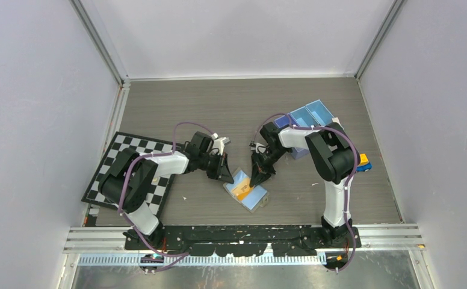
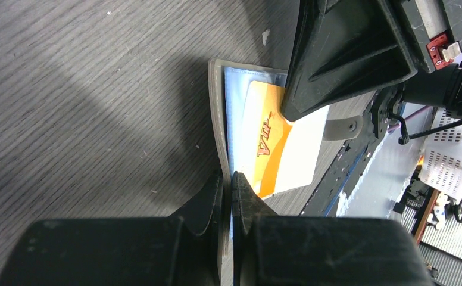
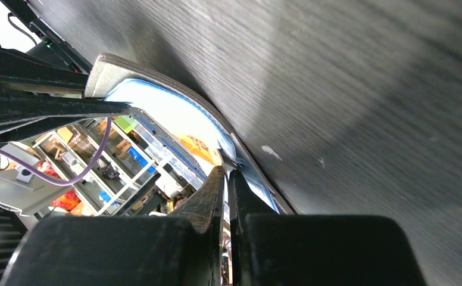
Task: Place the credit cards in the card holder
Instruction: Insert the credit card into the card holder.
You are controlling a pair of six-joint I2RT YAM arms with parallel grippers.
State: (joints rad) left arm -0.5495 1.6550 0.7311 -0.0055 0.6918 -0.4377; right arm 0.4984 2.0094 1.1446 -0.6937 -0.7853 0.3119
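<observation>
Orange card (image 2: pixel 253 128) lettering, left wrist only, left fingers (image 2: pixel 208 202) nipping holder (image 2: pixel 217 119), right fingers (image 3: pixel 208 199) together, grip unclear

The card holder (image 1: pixel 256 197) lay open on the table (image 1: pixel 219 114), between its middle and near edge. Its grey-taupe outside faced down and its pale blue inside faced up, with one long edge curled upward. An orange-and-white credit card (image 2: pixel 276 152) marked "VIP" in red lay flat, face up, on the blue lining.
</observation>
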